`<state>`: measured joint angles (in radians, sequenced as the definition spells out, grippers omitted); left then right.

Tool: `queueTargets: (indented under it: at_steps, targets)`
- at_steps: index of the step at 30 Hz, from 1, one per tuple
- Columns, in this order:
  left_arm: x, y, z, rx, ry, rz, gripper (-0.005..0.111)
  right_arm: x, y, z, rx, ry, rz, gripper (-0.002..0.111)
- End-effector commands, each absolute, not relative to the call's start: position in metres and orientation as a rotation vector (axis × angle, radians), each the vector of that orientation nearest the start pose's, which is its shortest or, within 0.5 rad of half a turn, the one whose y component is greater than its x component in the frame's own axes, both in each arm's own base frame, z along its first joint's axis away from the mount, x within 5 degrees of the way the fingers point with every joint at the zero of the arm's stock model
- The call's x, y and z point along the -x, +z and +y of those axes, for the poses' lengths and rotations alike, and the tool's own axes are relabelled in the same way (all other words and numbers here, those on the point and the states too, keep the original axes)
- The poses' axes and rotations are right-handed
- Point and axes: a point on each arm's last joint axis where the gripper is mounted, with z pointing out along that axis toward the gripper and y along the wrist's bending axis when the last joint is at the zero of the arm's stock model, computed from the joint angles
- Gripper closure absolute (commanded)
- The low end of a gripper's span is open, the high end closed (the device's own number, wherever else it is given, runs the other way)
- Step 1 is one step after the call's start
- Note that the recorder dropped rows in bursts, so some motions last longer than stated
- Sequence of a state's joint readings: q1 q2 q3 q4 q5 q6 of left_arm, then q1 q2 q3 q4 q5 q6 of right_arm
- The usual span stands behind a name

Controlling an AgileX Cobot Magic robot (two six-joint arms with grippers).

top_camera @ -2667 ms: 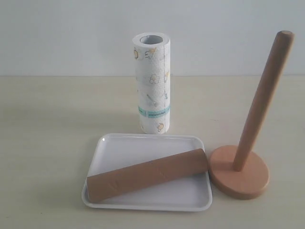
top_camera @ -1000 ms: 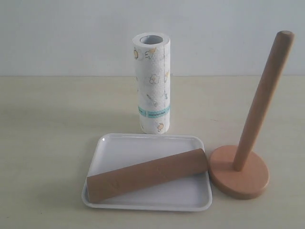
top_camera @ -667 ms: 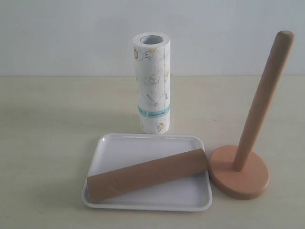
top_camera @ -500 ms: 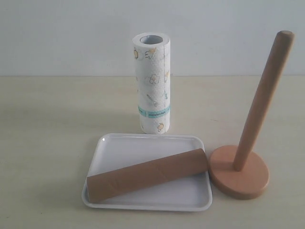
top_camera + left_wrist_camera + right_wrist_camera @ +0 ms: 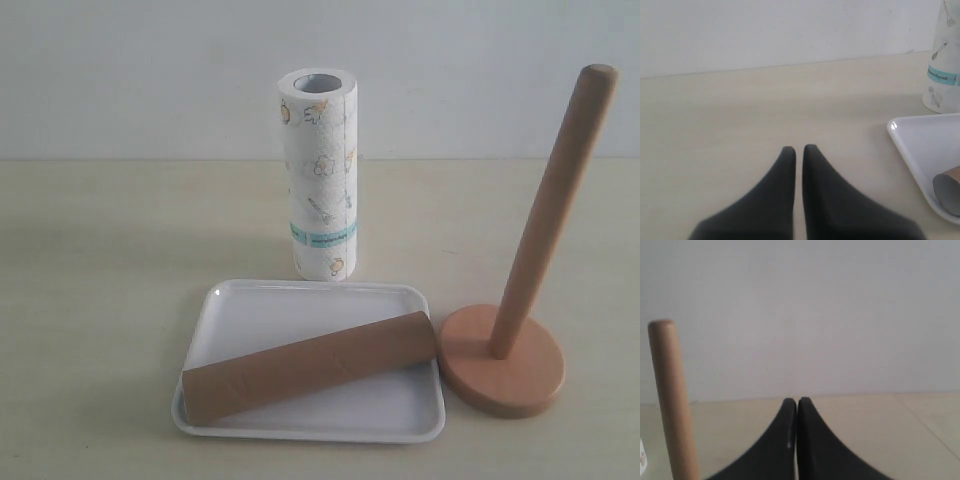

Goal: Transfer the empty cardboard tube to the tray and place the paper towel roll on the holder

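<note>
The brown cardboard tube [image 5: 310, 365] lies slantwise in the white tray [image 5: 300, 310]. Behind the tray the paper towel roll [image 5: 319, 175] stands upright on the table. The wooden holder [image 5: 503, 372] stands to the right of the tray, its pole [image 5: 553, 210] bare. Neither arm shows in the exterior view. My left gripper [image 5: 798, 148] is shut and empty over bare table, with the tray's corner [image 5: 920, 150], the tube's open end [image 5: 947, 190] and the roll [image 5: 945, 60] off to one side. My right gripper [image 5: 796, 400] is shut and empty, with the pole [image 5: 671, 400] beside it.
A pale beige tabletop [image 5: 110, 260] runs back to a plain white wall [image 5: 140, 70].
</note>
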<state>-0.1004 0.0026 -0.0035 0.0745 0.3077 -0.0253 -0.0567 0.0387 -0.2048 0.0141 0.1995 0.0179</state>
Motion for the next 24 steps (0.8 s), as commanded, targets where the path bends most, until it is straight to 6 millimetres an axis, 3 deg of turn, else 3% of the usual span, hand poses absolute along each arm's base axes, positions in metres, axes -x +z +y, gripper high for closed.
queueTargets:
  at_steps: [1,5,13,24]
  targets:
    - [-0.054,0.186,-0.003,-0.113,-0.017,1.786,0.102,-0.052,0.228,-0.003,-0.066,-0.022,1.601,0.109]
    - [-0.054,0.186,-0.003,-0.113,-0.017,1.786,0.102,-0.056,0.196,-0.003,-0.070,-0.021,1.684,0.109]
    - [-0.054,0.186,-0.003,-0.113,-0.017,1.786,0.102,-0.054,0.183,-0.003,-0.062,-0.026,1.820,0.109]
    - [-0.054,0.186,-0.003,-0.113,-0.017,1.786,0.102,-0.053,0.182,-0.003,-0.068,-0.022,1.824,0.109]
